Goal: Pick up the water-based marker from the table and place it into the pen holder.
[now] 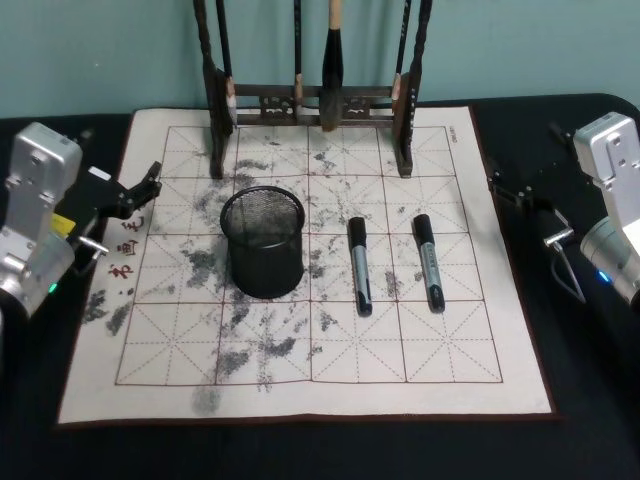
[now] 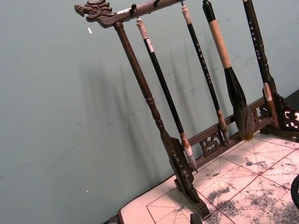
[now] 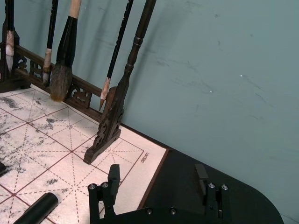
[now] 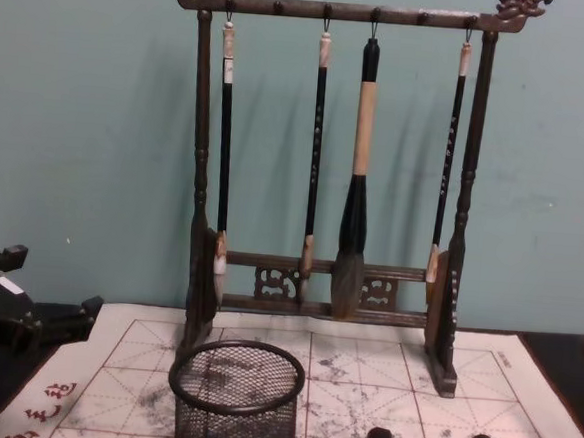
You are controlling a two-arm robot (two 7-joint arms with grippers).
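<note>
Right gripper (image 3: pixel 156 176): fingers (image 3: pixel 113 175) spread wide, nothing between them, hovering over the dark table (image 1: pixel 585 400) just off the right edge of the mat (image 1: pixel 455 365). Left gripper (image 1: pixel 146 188): fingers apart too, empty, parked off the mat's left edge.

Two dark markers lie parallel on the mat, untouched: inner marker (image 1: pixel 359 266) and outer marker (image 1: pixel 428 262), near each other. Pen holder (image 1: pixel 263 243) stands upright to their left, empty as far as visible. Brush rack (image 1: pixel 310 100) behind.

Risks, judged:
- cannot tell which of the two is the water-based one; wrong pick likely
- round barrel may roll under an off-centre pinch
- light mesh holder could tip if the marker strikes its rim
</note>
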